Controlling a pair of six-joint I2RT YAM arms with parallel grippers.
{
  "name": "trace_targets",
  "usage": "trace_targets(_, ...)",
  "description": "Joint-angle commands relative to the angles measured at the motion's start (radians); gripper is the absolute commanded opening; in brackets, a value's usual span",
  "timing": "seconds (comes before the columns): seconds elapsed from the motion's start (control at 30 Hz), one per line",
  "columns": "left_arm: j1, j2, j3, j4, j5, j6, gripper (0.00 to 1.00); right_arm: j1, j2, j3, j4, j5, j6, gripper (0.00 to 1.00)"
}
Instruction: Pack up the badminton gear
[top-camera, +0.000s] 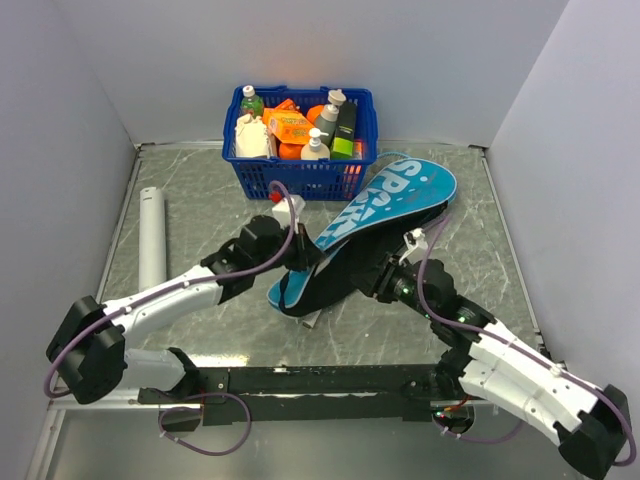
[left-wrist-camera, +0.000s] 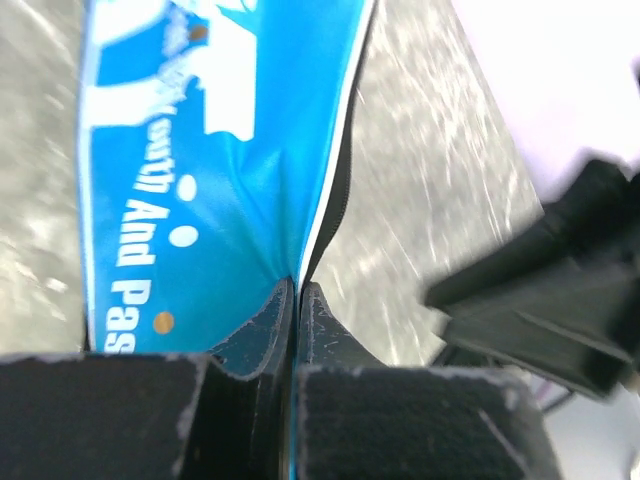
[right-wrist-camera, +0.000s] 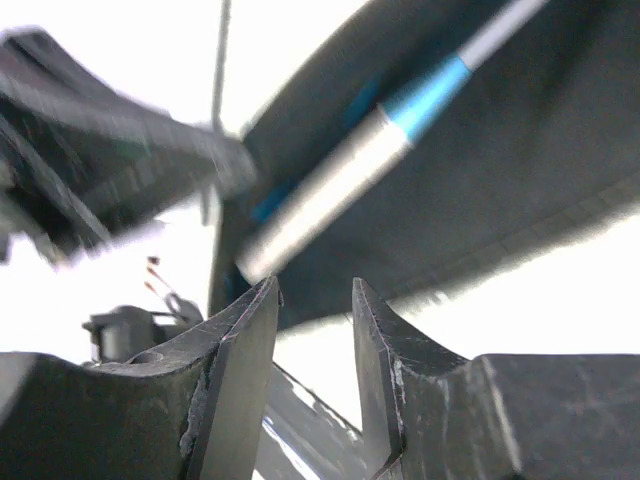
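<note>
One thin edge of the glossy teal case (top-camera: 400, 200) sits pinched by left claw (left-wrist-camera: 297, 292) — right claw (right-wrist-camera: 315, 295) narrowly parted, empty

case (top-camera: 400, 195) mid-table, before basket (top-camera: 300, 178); tube (top-camera: 152, 235) well left.

The left gripper (left-wrist-camera: 297, 295) has its two black fingers pressed together on the edge of the teal case (left-wrist-camera: 200, 150), pinching the fabric where its black-trimmed border folds. White lettering, partly reading "And Pas", runs along the case. Grey marbled table (left-wrist-camera: 430, 180) shows on both sides of the case. A blurred black shape (left-wrist-camera: 550, 290) sits to the case's right.
</note>
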Motion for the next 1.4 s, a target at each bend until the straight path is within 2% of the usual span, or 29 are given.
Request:
trace_targets(0.0, 0.09, 0.018, 0.089, 0.036, 0.022, 0.05, 0.01, 0.006, -0.074, 0.06, -0.37, 0.044, -0.105, 0.43)
trace_targets(0.17, 0.186, 0.087, 0.168, 0.028, 0.05, 0.085, 0.01, 0.011, -0.095, -0.012, -0.345, -0.04, -0.125, 0.43)
trace_targets(0.33, 0.272, 0.144, 0.22, 0.016, 0.085, 0.108, 0.01, 0.054, 0.012, -0.037, -0.24, -0.032, -0.096, 0.51)
trace_targets(0.5, 0.321, 0.205, 0.275, -0.008, 0.111, 0.139, 0.01, 0.15, 0.22, 0.047, -0.16, 0.046, -0.09, 0.56)
trace_targets(0.67, 0.357, 0.256, 0.295, -0.002, 0.153, 0.136, 0.01, 0.218, 0.447, 0.202, -0.165, 0.17, -0.076, 0.59)
trace_targets(0.83, 0.374, 0.271, 0.269, 0.021, 0.17, 0.13, 0.01, 0.236, 0.53, 0.262, -0.105, 0.238, -0.038, 0.61)
trace_targets(1.03, 0.386, 0.267, 0.255, 0.037, 0.174, 0.116, 0.01, 0.244, 0.714, 0.437, -0.232, 0.29, -0.041, 0.61)
trace_targets(1.37, 0.397, 0.244, 0.248, 0.034, 0.168, 0.116, 0.01, 0.247, 0.897, 0.56, -0.36, 0.321, 0.027, 0.64)
